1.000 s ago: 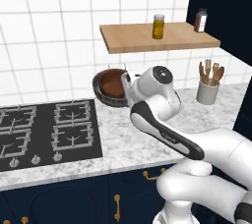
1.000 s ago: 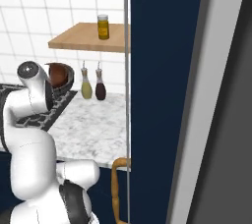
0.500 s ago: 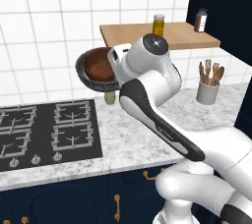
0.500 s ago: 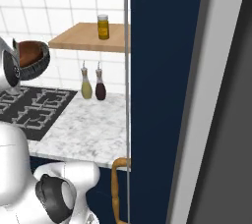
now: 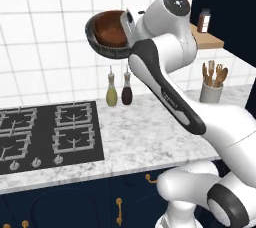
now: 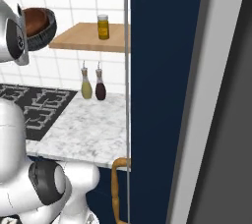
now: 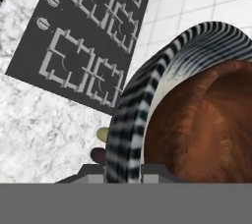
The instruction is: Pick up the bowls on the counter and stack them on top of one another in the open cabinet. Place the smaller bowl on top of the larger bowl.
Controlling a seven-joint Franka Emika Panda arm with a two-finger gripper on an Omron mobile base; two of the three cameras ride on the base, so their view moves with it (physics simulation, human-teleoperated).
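Gripper (image 7: 123, 169) fingers sit one on each side of the larger bowl's (image 5: 102, 47) rim, clamped on it, as the hand view shows at its lower edge. That dark grey bowl, with its ribbed outside, is held high in the air in front of the white wall tiles, well above the counter (image 5: 150, 137), and it is tipped so that its mouth faces partly sideways. The smaller bowl (image 5: 111, 28), glossy reddish-brown, sits nested inside the grey one; in the hand view its brown inside (image 7: 202, 129) lies just within the grey rim (image 7: 128, 120).

In the right base view the stacked bowls (image 6: 39, 24) hang beside the left end of the wooden wall shelf (image 6: 88, 39), near it but apart from it, at about the shelf's height. A jar with yellow contents (image 6: 103, 26) stands on the shelf around the middle of its depth, and in the left base view a small dark bottle (image 5: 203, 21) stands at the shelf's right end.

Below, two oil bottles (image 5: 119, 89) stand side by side at the back edge of the counter, against the tiles, just right of the black gas hob (image 5: 47, 134). A grey pot of wooden utensils (image 5: 212, 84) stands further right near the back edge.
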